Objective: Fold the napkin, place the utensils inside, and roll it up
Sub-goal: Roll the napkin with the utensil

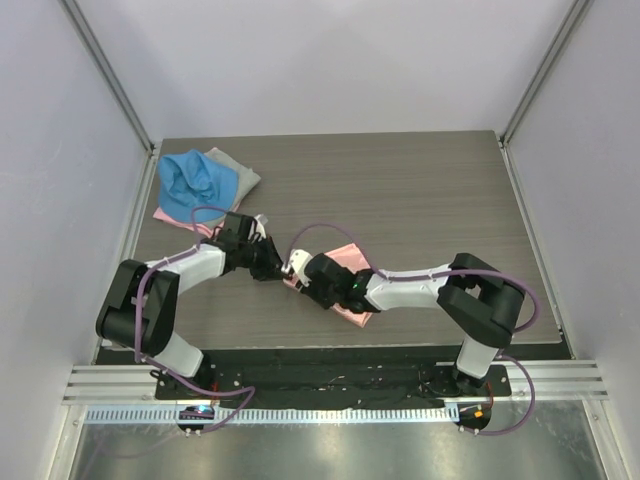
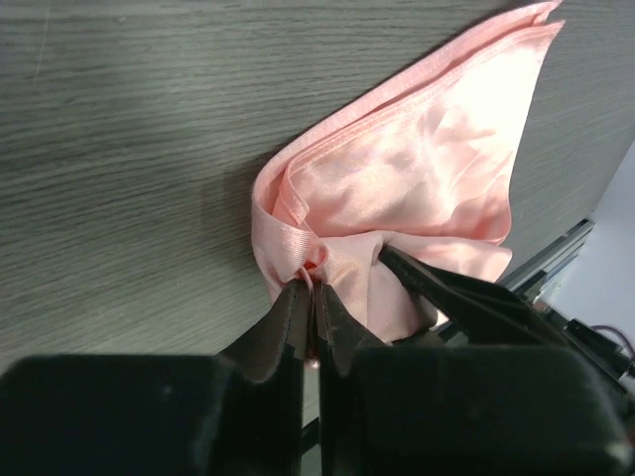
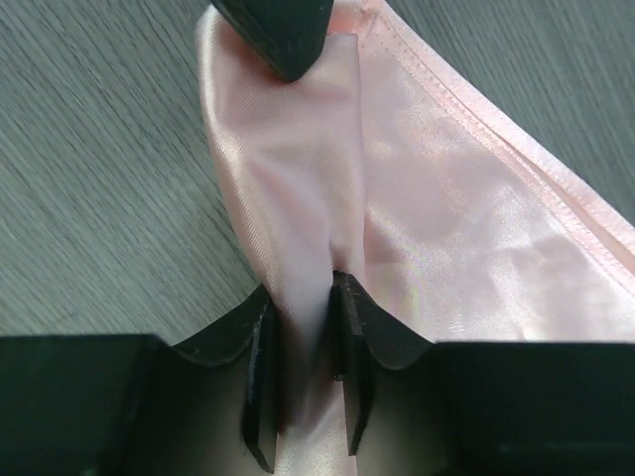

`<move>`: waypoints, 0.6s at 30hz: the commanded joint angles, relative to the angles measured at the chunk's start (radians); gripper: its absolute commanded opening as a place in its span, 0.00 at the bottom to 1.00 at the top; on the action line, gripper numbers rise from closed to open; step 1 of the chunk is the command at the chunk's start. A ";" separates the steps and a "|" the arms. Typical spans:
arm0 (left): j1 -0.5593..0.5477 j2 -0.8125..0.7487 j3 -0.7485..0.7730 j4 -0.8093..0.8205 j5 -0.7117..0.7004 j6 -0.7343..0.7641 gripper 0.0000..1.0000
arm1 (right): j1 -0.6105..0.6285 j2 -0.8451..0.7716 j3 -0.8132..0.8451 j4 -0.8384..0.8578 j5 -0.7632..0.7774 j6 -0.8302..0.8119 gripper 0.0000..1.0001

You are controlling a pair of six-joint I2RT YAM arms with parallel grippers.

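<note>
The salmon-pink satin napkin (image 1: 346,256) lies folded in layers on the dark wood table, near the front centre. My left gripper (image 1: 274,268) is shut on a bunched fold at the napkin's left end, as the left wrist view shows (image 2: 313,288) on the napkin (image 2: 427,159). My right gripper (image 1: 303,275) is closing on a fold of the same end right beside it (image 3: 303,297), with the napkin (image 3: 456,228) spreading away from it. The other gripper's fingertip shows in each wrist view (image 2: 446,288) (image 3: 273,30). The spoon is out of view.
A blue cloth (image 1: 195,185) is heaped on a grey cloth (image 1: 238,172) and a pink cloth (image 1: 168,213) at the table's back left. White walls stand on both sides. The table's front edge (image 1: 330,345) is close in front of the napkin.
</note>
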 commanded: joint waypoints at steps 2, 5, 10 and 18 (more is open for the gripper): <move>-0.001 -0.075 0.022 0.004 -0.002 0.017 0.33 | -0.061 0.010 -0.041 -0.063 -0.319 0.091 0.24; 0.005 -0.113 0.021 -0.019 -0.053 0.019 0.58 | -0.088 0.001 -0.042 -0.078 -0.391 0.115 0.19; 0.025 -0.192 -0.013 -0.019 -0.123 0.019 0.68 | -0.144 -0.004 -0.039 -0.077 -0.538 0.167 0.17; 0.031 -0.259 -0.074 0.061 -0.084 0.039 0.68 | -0.269 0.082 0.057 -0.152 -0.790 0.254 0.15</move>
